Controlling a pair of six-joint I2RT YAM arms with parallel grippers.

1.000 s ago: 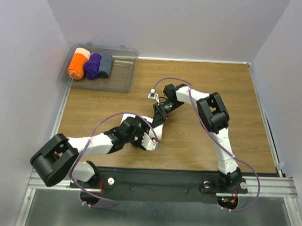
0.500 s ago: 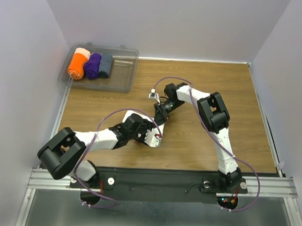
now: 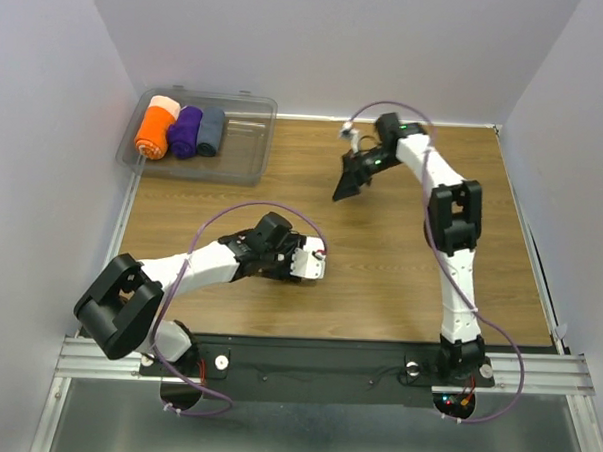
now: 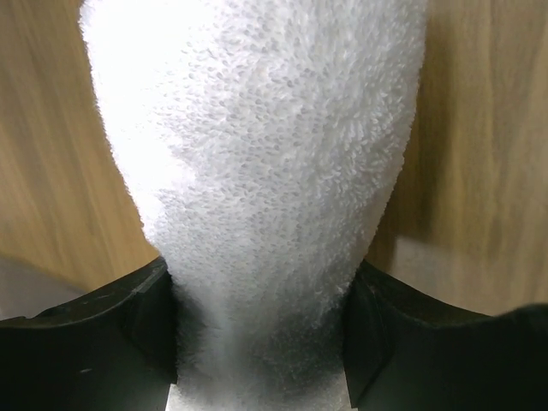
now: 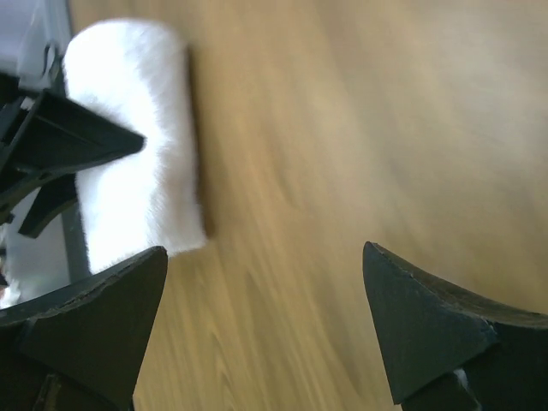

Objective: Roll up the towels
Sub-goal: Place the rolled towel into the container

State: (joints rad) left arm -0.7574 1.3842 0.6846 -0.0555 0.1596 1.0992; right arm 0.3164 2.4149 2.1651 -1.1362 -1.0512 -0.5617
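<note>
The plain white, soft terry-cloth towel (image 4: 257, 154) was found rolled into a thick bundle and gripped by the left gripper (image 4: 259, 282). The gripper's black fingers (image 4: 103, 342) were pressed into the pile on either side. In the overhead view the roll was seen at the tip of the left arm (image 3: 199, 272), low over the brown wooden table (image 3: 410, 261). It sat a little left of the table's middle, toward the near edge. Whether the roll was resting on the wood could not be told.

The right gripper (image 5: 265, 253) was held with its jaws spread wide and nothing between them. It was positioned over the far half of the table, well apart from the towel. In its wrist view the white roll was seen at the upper left, with the left gripper's dark fingers laid across it. That view was somewhat blurred.

A clear plastic bin (image 3: 247, 149) was set at the far-left corner of the table. At its left end three rolls were laid side by side, touching: an orange towel roll (image 3: 153, 134), a purple towel roll (image 3: 186, 131) and a grey-blue towel roll (image 3: 212, 130).
</note>
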